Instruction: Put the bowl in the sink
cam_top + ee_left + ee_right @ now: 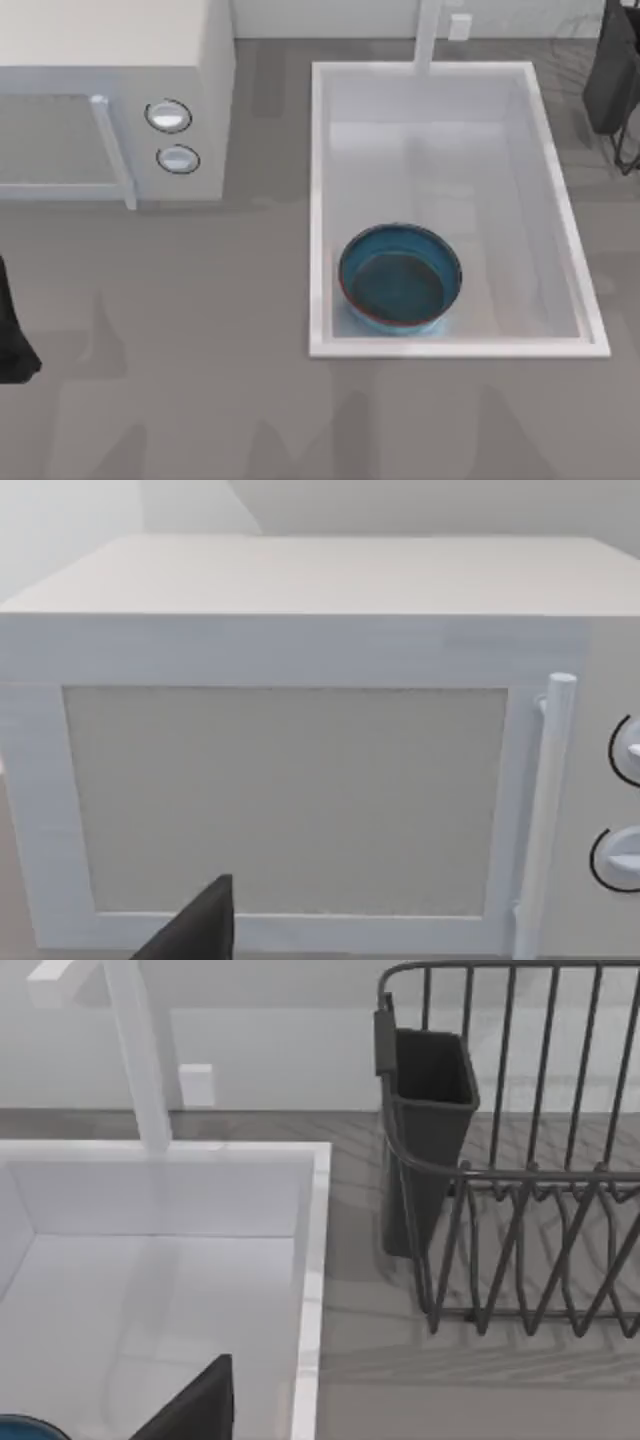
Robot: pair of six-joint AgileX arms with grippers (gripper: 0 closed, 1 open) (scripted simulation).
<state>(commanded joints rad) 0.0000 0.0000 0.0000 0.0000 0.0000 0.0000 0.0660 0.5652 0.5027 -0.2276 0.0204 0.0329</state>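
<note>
Resting upright in the sink near its front rim, the bowl still had to be grasped; neither gripper's finger state could be told

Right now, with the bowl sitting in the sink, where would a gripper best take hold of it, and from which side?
Probably the thin rim of the bowl, pinched from straight above. It sits upright and open inside the sink, in the near left part, close to the near and left walls, which block sideways approaches. The rim's far right side has the most room around it.
</note>
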